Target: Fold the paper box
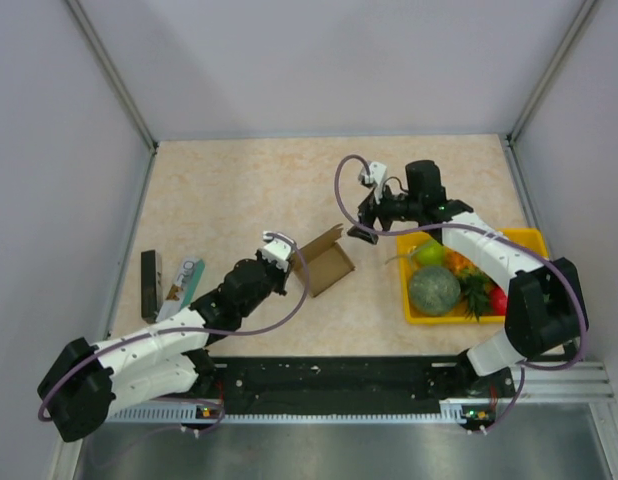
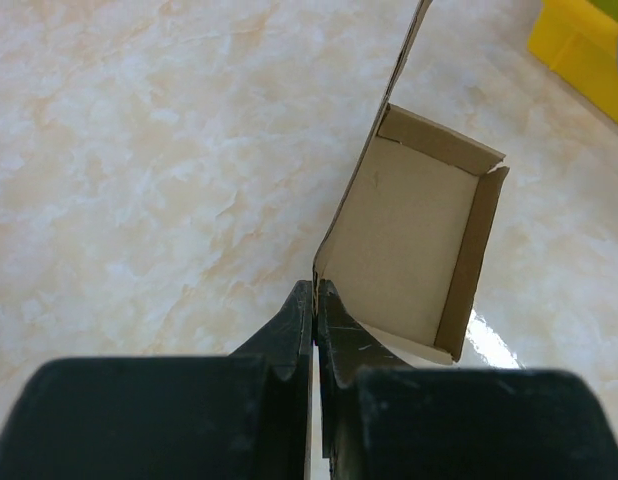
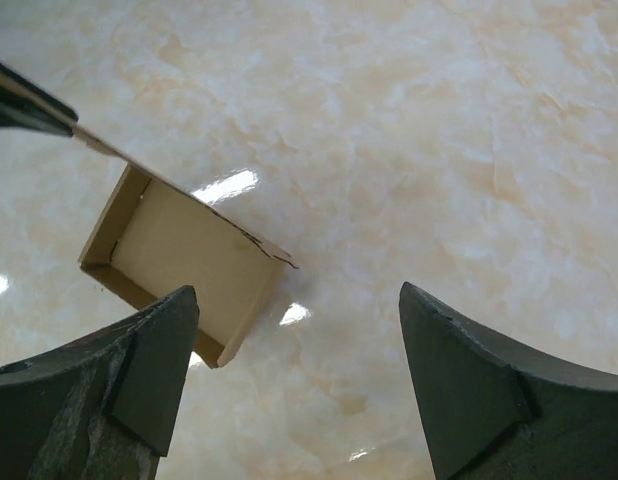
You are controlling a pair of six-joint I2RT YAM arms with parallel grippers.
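Jaws of the left gripper [image 2: 316, 292] pinch the raised flap of the paper box [image 2: 414, 250], clear only from its wrist view. Overhead, the box sits mid-way across the bench [image 1: 219, 190], the right gripper [image 1: 366, 233] just beside it, jaws spread and empty.

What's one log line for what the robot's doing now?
left gripper: shut on brown cardboard paper box flap | right gripper: open, holding nothing

The left gripper [image 2: 315, 300] is stretching in from the lower left, jaws pinching shut; the right gripper [image 3: 297, 295] is hovering right of centre, jaws gaping wide.
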